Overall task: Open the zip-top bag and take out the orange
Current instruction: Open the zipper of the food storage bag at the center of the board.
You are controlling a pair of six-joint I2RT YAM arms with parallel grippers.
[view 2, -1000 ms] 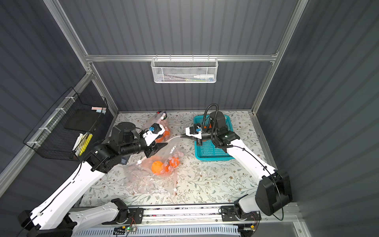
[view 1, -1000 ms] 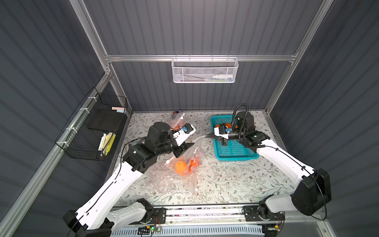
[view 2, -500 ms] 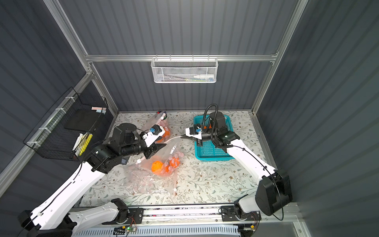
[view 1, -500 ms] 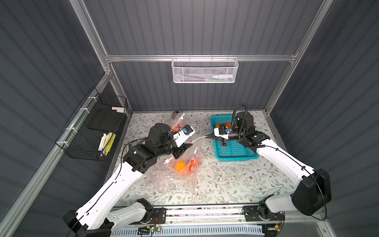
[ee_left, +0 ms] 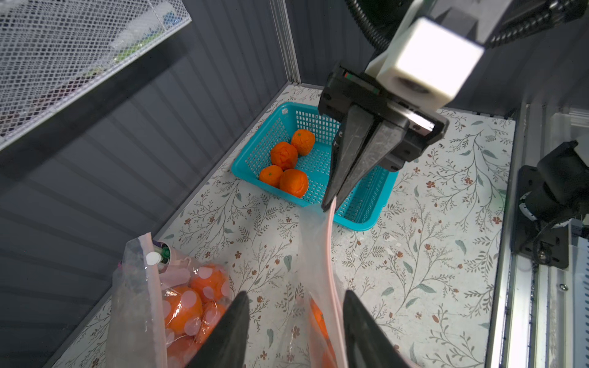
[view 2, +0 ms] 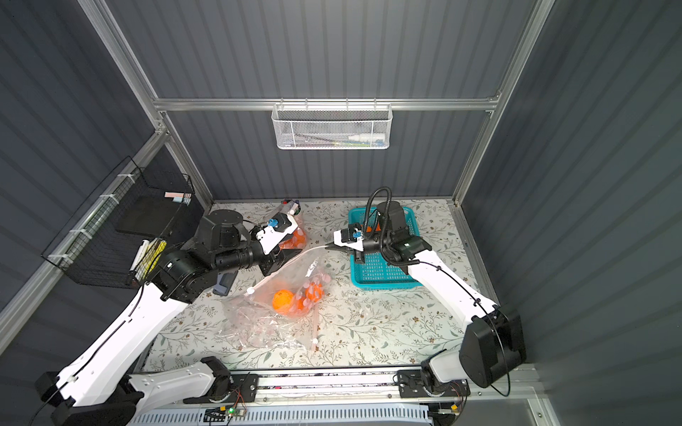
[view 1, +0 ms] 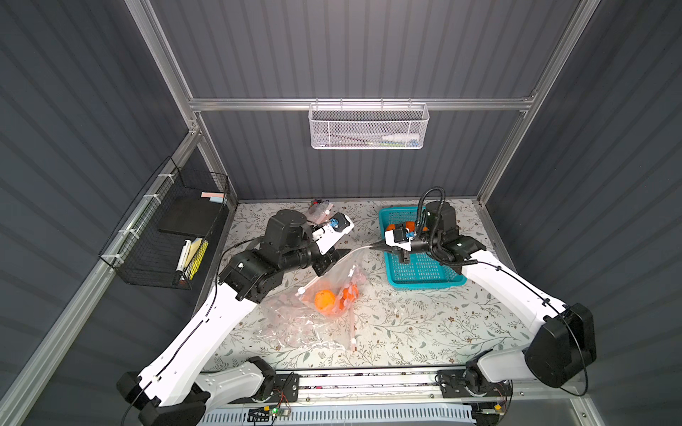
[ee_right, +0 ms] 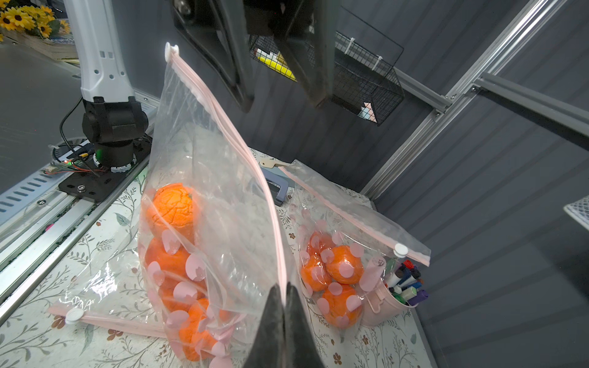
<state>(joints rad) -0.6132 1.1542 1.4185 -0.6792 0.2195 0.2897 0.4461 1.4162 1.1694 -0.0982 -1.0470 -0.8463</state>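
Although the zip-top bag (ee_right: 220, 165) was lifted by one end of its pink zip strip (ee_right: 223, 114), its oranges (ee_right: 172, 207) were inside it. At least four were stacked in the lower part, which rested on the floral table (view 1: 406, 324) midway between the two arms. The right end effector (ee_right: 284, 288) was clenched on that strip end, its two jaws pressed together on the plastic. At the strip's far end sat one white slider (ee_right: 171, 51). The left end effector (ee_left: 294, 294) was released, its two jaws spread with the strip running between them; whether either touched it could not be told. Two more bags lay on the table: a flat clear bag (view 1: 295, 332) under and in front of the lifted one, and a second filled bag (ee_right: 347, 229) near the back wall holding about four oranges, beside one pink cup of markers (ee_right: 401, 286). Four loose oranges (ee_left: 287, 172) lay in the teal basket (ee_left: 255, 143) beneath the right arm's wrist.
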